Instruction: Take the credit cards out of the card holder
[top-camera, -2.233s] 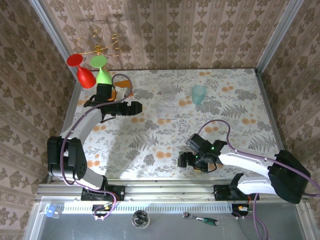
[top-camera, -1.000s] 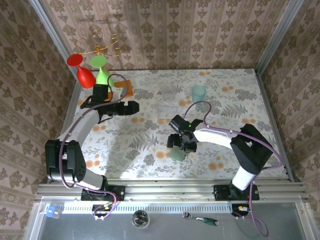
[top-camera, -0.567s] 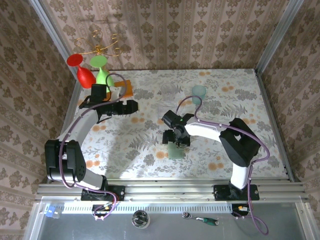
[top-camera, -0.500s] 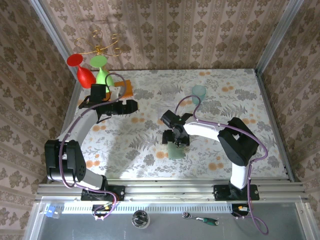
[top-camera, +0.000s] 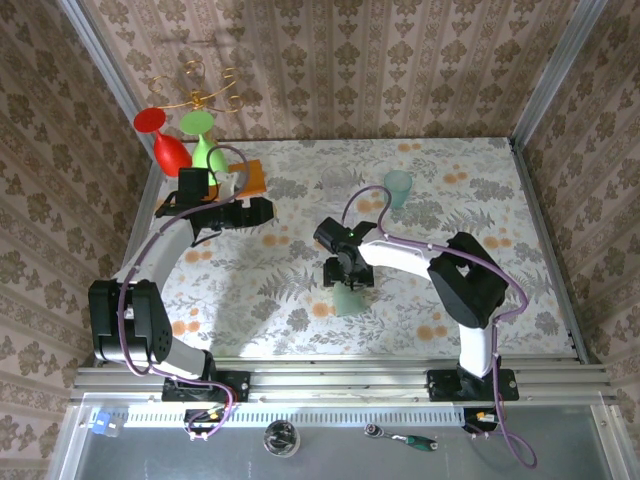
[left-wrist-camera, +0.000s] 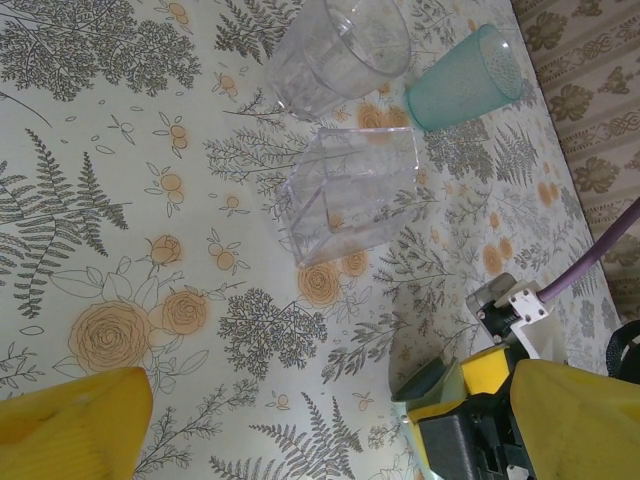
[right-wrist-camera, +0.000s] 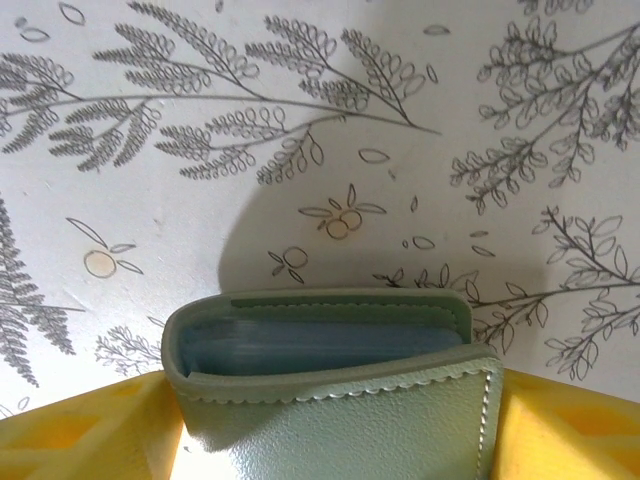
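The card holder (right-wrist-camera: 330, 410), a pale green folded wallet, sits between the yellow fingers of my right gripper (right-wrist-camera: 325, 435), which touch both of its sides. Its open edge faces the camera and shows thin bluish layers (right-wrist-camera: 320, 345); the credit cards are hidden inside. From above, the right gripper (top-camera: 346, 278) holds the card holder (top-camera: 350, 300) over the middle of the table. In the left wrist view the card holder (left-wrist-camera: 428, 380) shows at the lower right in the right gripper's jaws. My left gripper (top-camera: 268, 212) hangs open and holds nothing, off to the left.
A teal cup (top-camera: 398, 186), a clear glass (left-wrist-camera: 340, 50) and a clear plastic box (left-wrist-camera: 350, 195) stand at the back middle. An orange block (top-camera: 250, 178) and red and green goblets (top-camera: 170, 150) are at the back left. Metal rails edge the table.
The right arm swung from the near right toward the table's middle, taking the card holder with it, and its jaws narrowed. The left arm drifted slightly left.
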